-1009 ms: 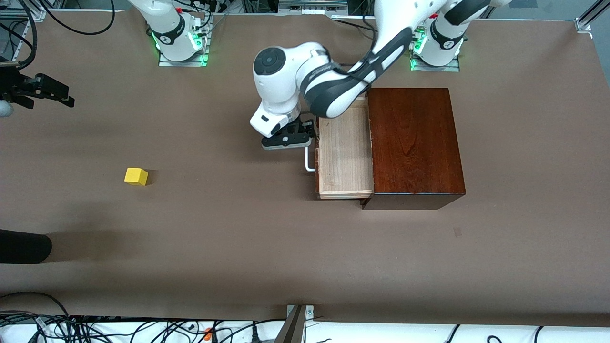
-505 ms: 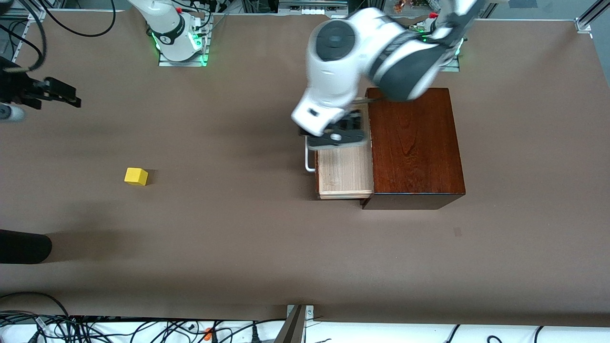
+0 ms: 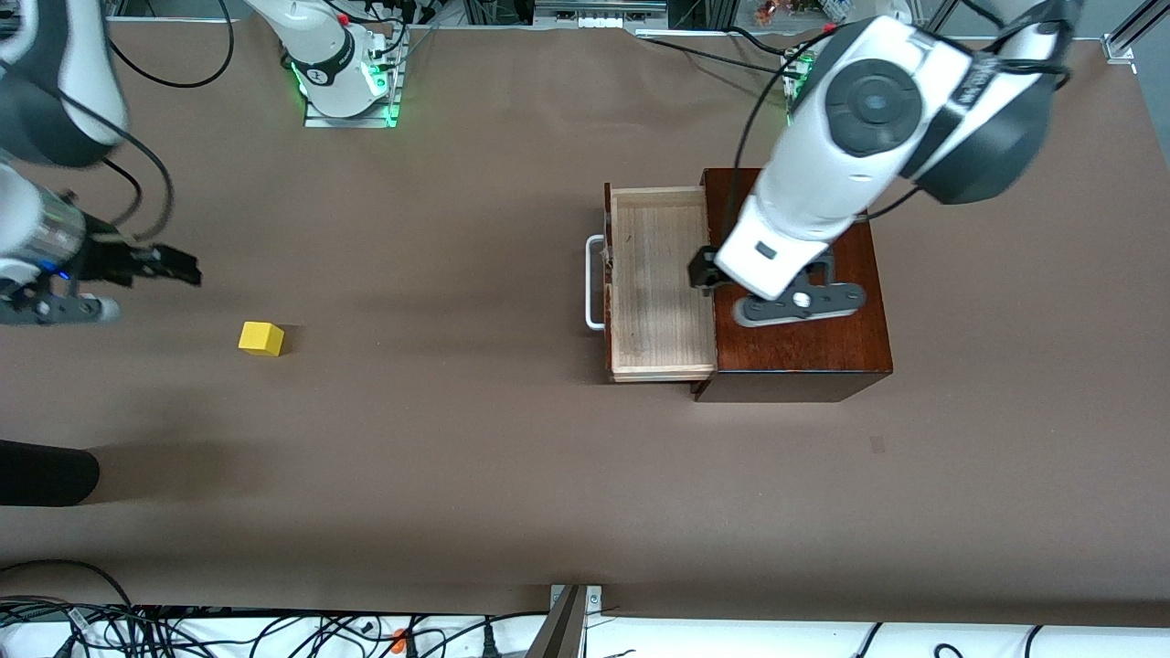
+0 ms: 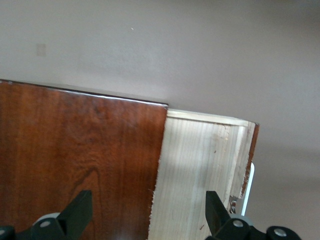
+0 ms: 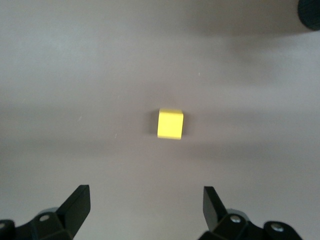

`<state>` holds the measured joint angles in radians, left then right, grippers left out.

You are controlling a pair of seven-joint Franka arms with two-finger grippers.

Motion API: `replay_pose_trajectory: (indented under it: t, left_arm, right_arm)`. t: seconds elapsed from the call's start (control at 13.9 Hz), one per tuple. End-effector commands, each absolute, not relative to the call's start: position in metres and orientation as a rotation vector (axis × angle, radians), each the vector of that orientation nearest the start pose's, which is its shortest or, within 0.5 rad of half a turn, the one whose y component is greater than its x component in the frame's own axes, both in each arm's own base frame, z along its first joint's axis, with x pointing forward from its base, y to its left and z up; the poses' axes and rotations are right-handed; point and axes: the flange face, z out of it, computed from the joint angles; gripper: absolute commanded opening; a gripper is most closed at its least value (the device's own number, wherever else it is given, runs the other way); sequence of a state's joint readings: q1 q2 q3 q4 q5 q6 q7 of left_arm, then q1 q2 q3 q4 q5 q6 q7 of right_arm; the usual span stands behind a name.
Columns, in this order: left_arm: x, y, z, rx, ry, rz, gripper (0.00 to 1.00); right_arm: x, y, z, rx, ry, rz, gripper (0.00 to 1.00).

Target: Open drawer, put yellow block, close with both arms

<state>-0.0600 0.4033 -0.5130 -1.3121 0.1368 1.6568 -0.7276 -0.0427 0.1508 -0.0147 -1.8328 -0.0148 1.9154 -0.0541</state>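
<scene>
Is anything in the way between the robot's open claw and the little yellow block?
Nothing visible is. The right gripper is open above the bare table, and the yellow block sits alone in plain sight of it, with only brown table between them.

I count one yellow block (image 3: 261, 338) on the bench (image 3: 457, 457), one mahogany box (image 3: 795, 347) with its one drawer (image 3: 660, 274) and one white handle (image 3: 592, 281), and two arms, the left claw (image 4: 147, 217) and right claw (image 5: 146, 210), both spread.

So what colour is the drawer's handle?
White; the handle shows best in the front view.
</scene>
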Motion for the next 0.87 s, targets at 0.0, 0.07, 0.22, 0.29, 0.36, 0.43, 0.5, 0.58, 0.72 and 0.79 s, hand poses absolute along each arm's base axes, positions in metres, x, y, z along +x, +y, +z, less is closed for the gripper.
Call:
replay_pose_trajectory:
  t: [0.0, 0.07, 0.22, 0.29, 0.36, 0.43, 0.5, 0.58, 0.72, 0.79]
  left_arm:
    - [0.590, -0.266, 0.546, -3.169, -0.224, 0.094, 1.00]
    - [0.589, -0.253, 0.554, -3.185, -0.170, 0.125, 1.00]
    - [0.595, -0.201, 0.575, -3.215, -0.148, 0.134, 1.00]
    - [0.593, -0.184, 0.579, -3.217, -0.099, 0.151, 1.00]
    - [0.590, -0.169, 0.585, -3.206, -0.059, 0.162, 1.00]
    - [0.586, -0.154, 0.585, -3.196, -0.022, 0.172, 1.00]
    - [0.581, -0.141, 0.588, -3.191, 0.019, 0.168, 1.00]
    - [0.576, -0.124, 0.589, -3.203, 0.045, 0.174, 1.00]
    - [0.571, -0.086, 0.594, -3.225, 0.068, 0.170, 1.00]
    - [0.567, -0.076, 0.591, -3.224, 0.089, 0.176, 1.00]
  right_arm:
    - [0.592, -0.034, 0.392, -3.171, 0.054, 0.048, 1.00]
    - [0.597, -0.036, 0.371, -3.171, 0.083, 0.050, 1.00]
    - [0.602, -0.036, 0.335, -3.170, 0.117, -0.023, 1.00]
    - [0.600, -0.035, 0.319, -3.168, 0.117, -0.060, 1.00]
    - [0.598, -0.036, 0.302, -3.167, 0.117, -0.099, 1.00]
    - [0.593, -0.039, 0.287, -3.166, 0.124, -0.126, 1.00]
    - [0.589, -0.038, 0.272, -3.165, 0.122, -0.147, 1.00]
    - [0.584, -0.038, 0.256, -3.162, 0.122, -0.176, 1.00]
    - [0.568, -0.042, 0.224, -3.160, 0.131, -0.232, 1.00]
    - [0.565, -0.047, 0.216, -3.162, 0.122, -0.256, 1.00]
